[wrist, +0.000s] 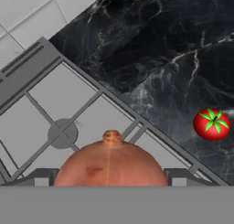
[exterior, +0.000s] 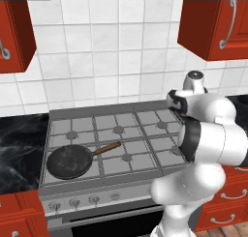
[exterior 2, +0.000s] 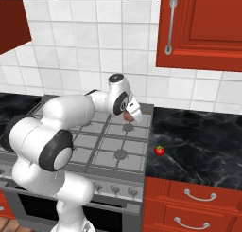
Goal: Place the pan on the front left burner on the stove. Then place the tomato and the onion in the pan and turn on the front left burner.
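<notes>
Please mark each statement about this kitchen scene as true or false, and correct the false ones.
1. The pan sits on the front left burner of the stove. True.
2. The tomato lies in the pan. False: it rests on the black counter, to the right of the stove.
3. The onion sits between the fingers of the claw. True: in the hand view it fills the space between the two tips.
4. The pan already holds food. False: it is empty.
5. The pan's handle points toward the knobs at the front. False: it points to the right and slightly back, across the grates.
</notes>
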Robot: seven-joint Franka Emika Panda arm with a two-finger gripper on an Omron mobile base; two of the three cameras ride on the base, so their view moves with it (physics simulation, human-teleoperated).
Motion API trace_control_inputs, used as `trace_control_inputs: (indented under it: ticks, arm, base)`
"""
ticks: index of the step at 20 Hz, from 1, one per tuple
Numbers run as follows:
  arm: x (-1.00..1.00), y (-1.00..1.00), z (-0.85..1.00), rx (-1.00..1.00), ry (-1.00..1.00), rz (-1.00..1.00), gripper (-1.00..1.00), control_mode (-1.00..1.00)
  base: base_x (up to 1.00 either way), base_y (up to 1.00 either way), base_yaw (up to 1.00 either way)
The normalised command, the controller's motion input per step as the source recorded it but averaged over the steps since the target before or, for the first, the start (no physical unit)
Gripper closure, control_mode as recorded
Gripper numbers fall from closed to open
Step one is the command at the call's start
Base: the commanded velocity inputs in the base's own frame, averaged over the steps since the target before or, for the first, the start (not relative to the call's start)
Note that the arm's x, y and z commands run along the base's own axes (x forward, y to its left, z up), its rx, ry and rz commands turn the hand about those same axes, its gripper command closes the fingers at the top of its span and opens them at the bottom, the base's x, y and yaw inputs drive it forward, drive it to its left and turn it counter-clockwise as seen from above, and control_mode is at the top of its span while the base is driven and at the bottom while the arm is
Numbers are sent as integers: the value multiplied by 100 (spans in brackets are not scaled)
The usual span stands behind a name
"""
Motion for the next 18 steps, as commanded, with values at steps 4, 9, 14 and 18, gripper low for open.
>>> trace_control_inputs:
  ticks: [4,9,14,18]
  arm:
    - [-16,49,23,0,-1,-2,100,-100]
    - [-14,43,22,0,0,0,100,-100]
    - [-12,40,10,0,0,2,100,-100]
    - [-10,44,0,0,0,7,100,-100]
  base:
    - [0,0,0]
    - [0,0,0]
    - [0,0,0]
    - [0,0,0]
